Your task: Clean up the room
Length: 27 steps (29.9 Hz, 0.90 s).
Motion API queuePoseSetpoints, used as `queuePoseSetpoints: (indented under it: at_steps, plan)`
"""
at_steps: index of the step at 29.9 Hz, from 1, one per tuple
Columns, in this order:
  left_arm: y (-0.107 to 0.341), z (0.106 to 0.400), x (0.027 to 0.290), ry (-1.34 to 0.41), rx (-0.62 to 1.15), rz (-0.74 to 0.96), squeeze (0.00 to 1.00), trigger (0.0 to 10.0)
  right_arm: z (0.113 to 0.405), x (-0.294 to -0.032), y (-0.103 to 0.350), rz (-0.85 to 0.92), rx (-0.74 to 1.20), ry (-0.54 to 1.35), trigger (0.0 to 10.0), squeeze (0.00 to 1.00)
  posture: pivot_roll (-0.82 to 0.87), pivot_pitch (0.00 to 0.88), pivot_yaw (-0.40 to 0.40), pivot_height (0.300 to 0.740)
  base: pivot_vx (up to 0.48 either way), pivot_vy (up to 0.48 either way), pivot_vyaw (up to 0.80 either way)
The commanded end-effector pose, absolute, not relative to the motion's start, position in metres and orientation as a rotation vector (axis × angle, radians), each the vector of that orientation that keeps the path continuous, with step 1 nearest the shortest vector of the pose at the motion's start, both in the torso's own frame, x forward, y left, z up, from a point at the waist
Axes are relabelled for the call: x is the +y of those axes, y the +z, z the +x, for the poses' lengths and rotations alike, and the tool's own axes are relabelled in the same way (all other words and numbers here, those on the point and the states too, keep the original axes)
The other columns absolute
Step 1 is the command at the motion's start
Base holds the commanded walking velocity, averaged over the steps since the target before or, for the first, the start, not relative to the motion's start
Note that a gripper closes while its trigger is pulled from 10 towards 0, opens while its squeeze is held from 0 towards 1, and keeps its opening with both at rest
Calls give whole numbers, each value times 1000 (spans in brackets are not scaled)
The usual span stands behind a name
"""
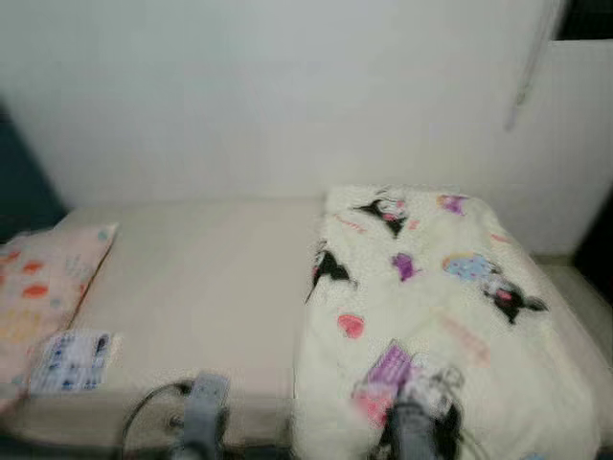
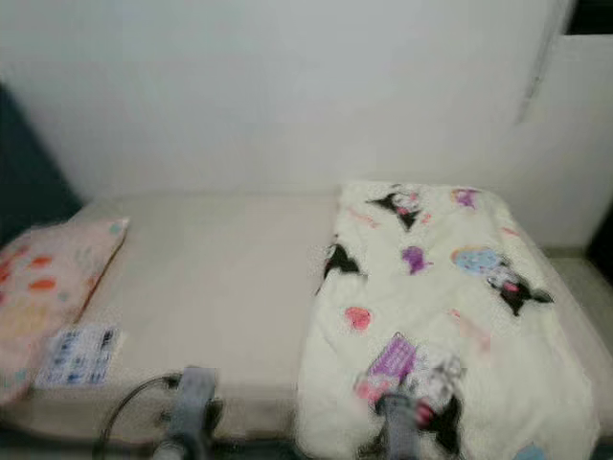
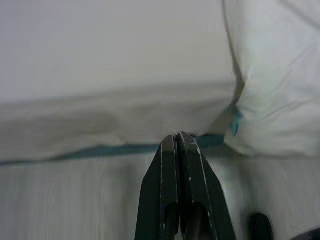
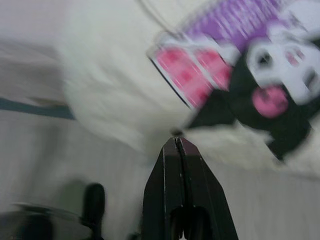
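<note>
A white fleece blanket printed with black, pink and purple cartoon figures lies folded over the right half of the bed. A pale pink pillow with orange shapes rests at the bed's left end. My left gripper is shut with nothing in it, low by the bed's front edge. My right gripper is also shut, just below the hanging blanket edge. Both silver arms show at the bottom of the head views.
A small white and blue packet lies on the mattress near the pillow. A white wall stands behind the bed. A dark headboard is at the far left. The mattress's left half is bare cream sheet.
</note>
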State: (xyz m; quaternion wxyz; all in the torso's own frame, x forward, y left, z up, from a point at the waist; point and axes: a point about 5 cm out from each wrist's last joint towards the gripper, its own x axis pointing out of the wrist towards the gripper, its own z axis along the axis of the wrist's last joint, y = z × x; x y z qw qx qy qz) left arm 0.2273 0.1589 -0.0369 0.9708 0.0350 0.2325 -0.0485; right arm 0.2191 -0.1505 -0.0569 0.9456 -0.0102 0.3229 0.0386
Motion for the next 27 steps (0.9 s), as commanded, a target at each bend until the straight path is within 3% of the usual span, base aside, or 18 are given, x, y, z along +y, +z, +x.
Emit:
queuePoseSetpoints:
  at_steps: [1, 8, 27]
  plan:
    - [-36, 229, 157, -103, 470, 71, 0, 10000, 215, -155, -59, -27, 671, 69, 10000, 0, 21, 50, 22, 740, 0, -424, 800]
    - [-36, 229, 157, -107, 470, 74, 0, 10000, 215, -157, -59, -50, 673, 67, 10000, 0, 22, 52, 22, 740, 0, -423, 796]
    - [-35, 230, 157, -109, 468, 77, 0, 10000, 217, -157, -58, -22, 670, 48, 10000, 0, 24, 55, 24, 740, 0, -423, 0]
